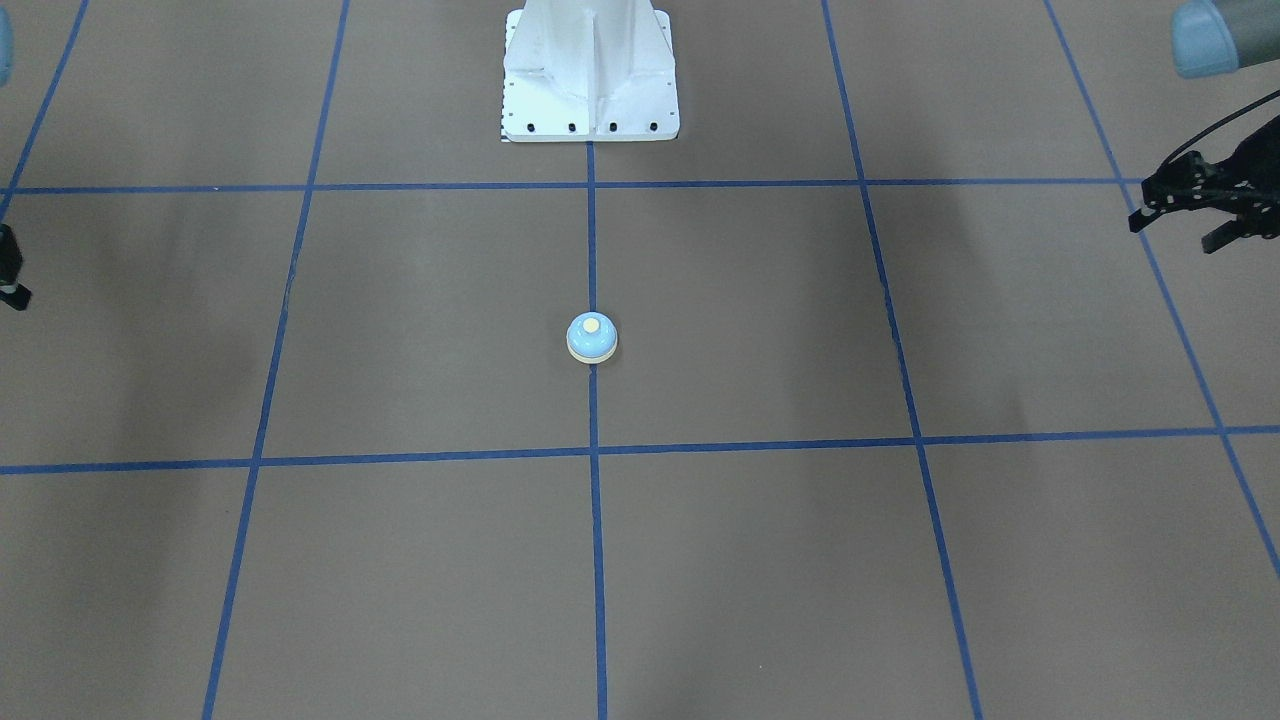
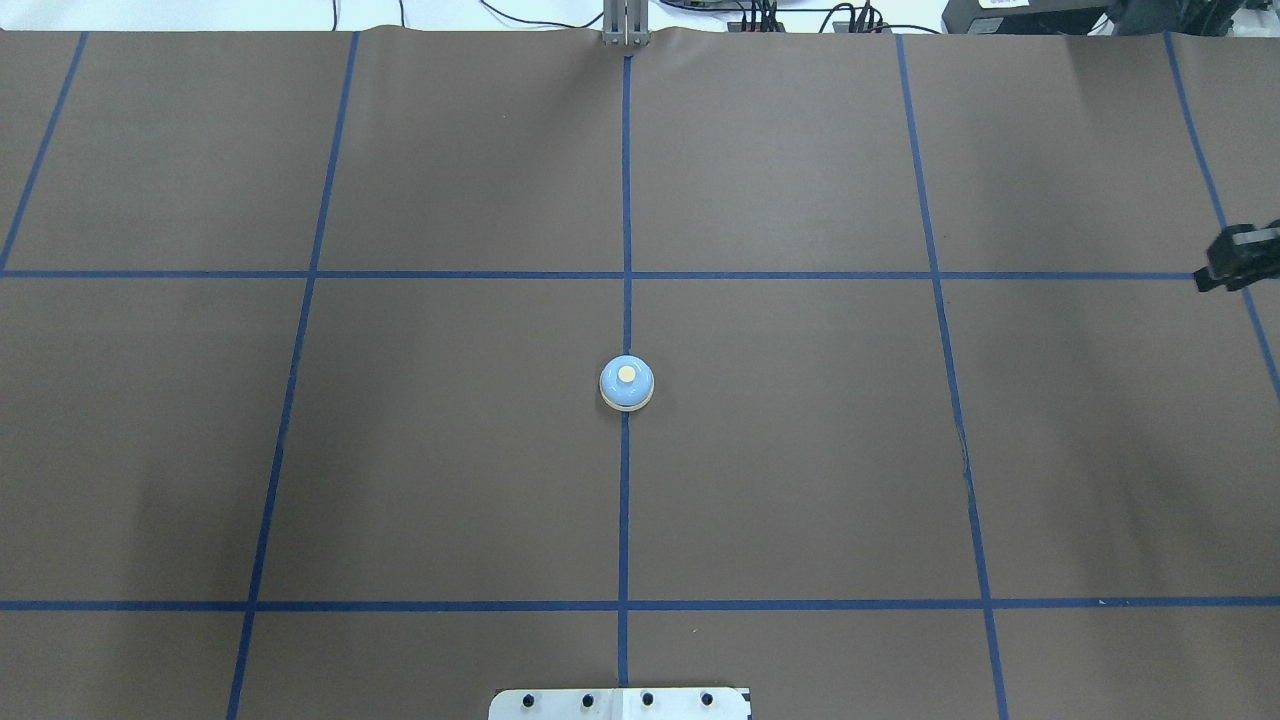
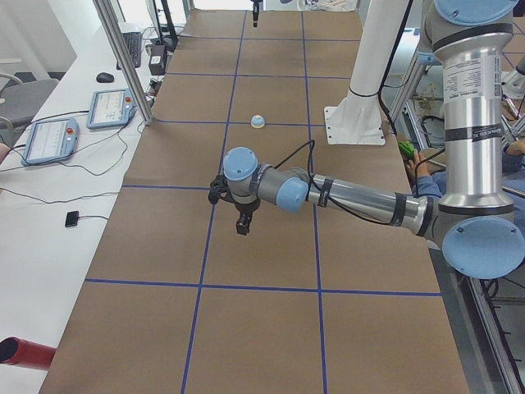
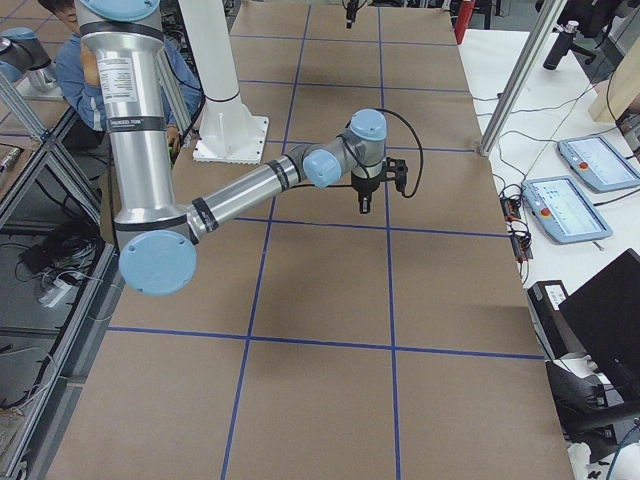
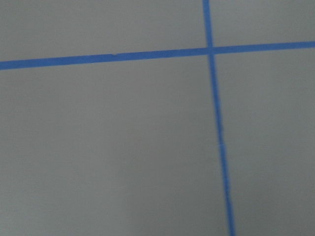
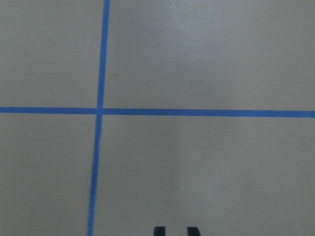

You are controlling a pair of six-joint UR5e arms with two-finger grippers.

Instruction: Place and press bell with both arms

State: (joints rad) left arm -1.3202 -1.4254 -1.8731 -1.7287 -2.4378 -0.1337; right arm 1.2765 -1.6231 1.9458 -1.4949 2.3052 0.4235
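Note:
The light-blue bell point(image 1: 591, 337) with its cream button stands upright on the centre tape line, also in the overhead view point(image 2: 627, 383) and the left view point(image 3: 257, 121). No gripper touches it. My left gripper point(image 1: 1180, 232) hangs far off to one side above the table with fingers spread and empty; it also shows in the left view point(image 3: 242, 223). My right gripper point(image 2: 1235, 265) hangs at the opposite edge point(image 4: 362, 203), also empty. Its fingertips point(image 6: 160, 231) show close together in the right wrist view.
The white pedestal base point(image 1: 590, 90) stands behind the bell point(image 2: 620, 703). Blue tape lines grid the brown table point(image 2: 800, 450). Teach pendants point(image 3: 111, 107) point(image 4: 565, 205) and metal posts point(image 3: 123, 57) stand on the side benches. A person point(image 4: 70, 40) sits near the base.

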